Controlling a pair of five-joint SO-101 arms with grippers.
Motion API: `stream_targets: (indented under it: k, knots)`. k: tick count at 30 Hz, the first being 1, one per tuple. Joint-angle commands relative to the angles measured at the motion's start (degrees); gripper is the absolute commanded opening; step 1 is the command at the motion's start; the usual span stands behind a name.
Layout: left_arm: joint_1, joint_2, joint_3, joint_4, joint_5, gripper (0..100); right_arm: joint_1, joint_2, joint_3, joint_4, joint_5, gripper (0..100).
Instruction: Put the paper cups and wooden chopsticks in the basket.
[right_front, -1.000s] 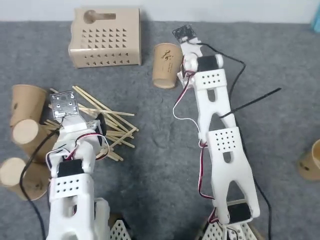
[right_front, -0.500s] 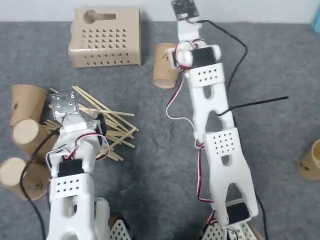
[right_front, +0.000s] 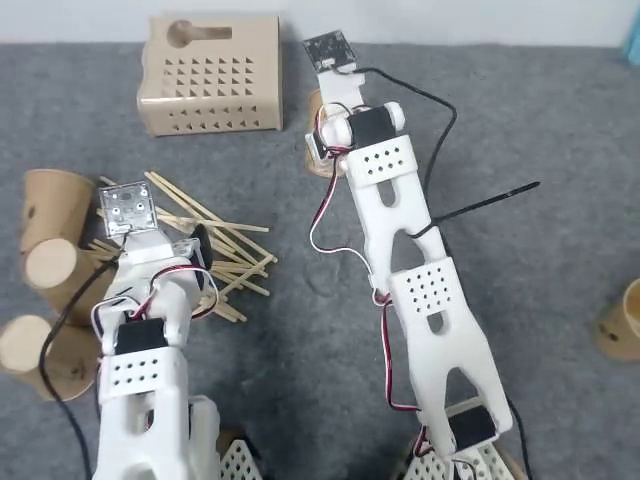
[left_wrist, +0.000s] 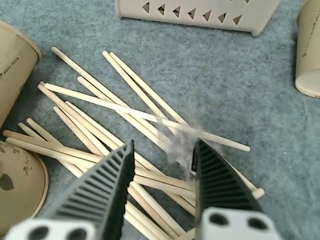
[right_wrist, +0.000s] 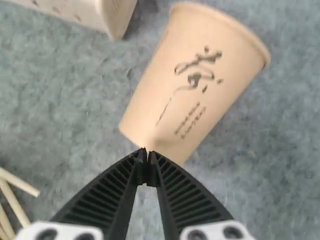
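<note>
Wooden chopsticks (right_front: 225, 245) lie in a loose pile on the grey carpet; my left gripper (left_wrist: 162, 150) hovers open just above the chopsticks (left_wrist: 125, 112). In the high view the left gripper (right_front: 197, 252) sits at the pile's left side. A paper cup (right_wrist: 195, 85) lies on its side beside the basket (right_front: 210, 75). My right gripper (right_wrist: 145, 154) is shut, its tips at the cup's narrow end, holding nothing. The right arm covers most of that cup (right_front: 313, 108). Three more cups (right_front: 55, 205) (right_front: 55, 270) (right_front: 30, 350) lie left of the pile.
The perforated beige basket (left_wrist: 200, 12) lies tipped on its side at the back left. Another cup (right_front: 622, 320) stands at the right edge. A black cable (right_front: 490, 205) trails off the right arm. Open carpet lies between the two arms.
The right arm has swung left, from the cup's right side to over it toward the basket. The left arm and the chopsticks have not moved.
</note>
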Motion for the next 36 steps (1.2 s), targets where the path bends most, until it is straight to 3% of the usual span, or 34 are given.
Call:
stream_targets:
  k: [1, 6, 14, 27, 32, 36]
  knots:
    - [0.2, -0.5, -0.2, -1.4, -0.6, 18, -0.5, 0.4, -3.1, 3.3, -0.4, 0.8]
    - [0.2, -0.5, -0.2, -1.4, -0.6, 18, -0.7, 2.9, -3.3, 4.9, -0.3, 0.8]
    - [-1.3, -0.6, -0.2, -1.6, -0.5, 18, -1.4, -8.7, -3.3, 8.0, -0.3, 0.8]
    - [-1.4, -0.6, -0.3, -1.6, -0.5, 18, 0.7, 0.9, -3.3, -9.7, -0.1, 0.8]
    - [-1.4, -0.5, -0.4, -1.6, -0.5, 18, 0.7, 1.6, -3.0, -9.0, 5.2, 0.8]
    - [-1.5, -0.6, -0.4, -1.6, -0.5, 18, 0.2, 1.7, -2.9, -2.8, 6.2, 0.8]
